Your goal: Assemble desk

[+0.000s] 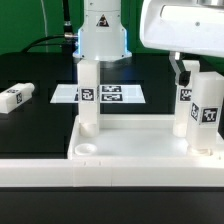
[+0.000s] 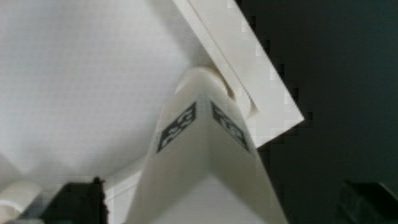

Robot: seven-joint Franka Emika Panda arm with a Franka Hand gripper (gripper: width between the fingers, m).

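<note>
The white plastic rectangular tray-like tabletop (image 1: 135, 140) lies flat, open side up. There's a round corner socket (image 1: 88, 150) at its near corner on the exterior view's left, and it's empty. Just behind it, one white square-section leg (image 1: 88, 95) stands upright in the far corner, with a black-and-white tag halfway up. At the exterior view's right end, a second white tagged leg (image 1: 203, 115) stands upright too. The wrist view looks down its length to a tabletop corner. A third leg (image 1: 18, 97) lies flat on the table (image 1: 40, 130), well apart from the tabletop.
</note>
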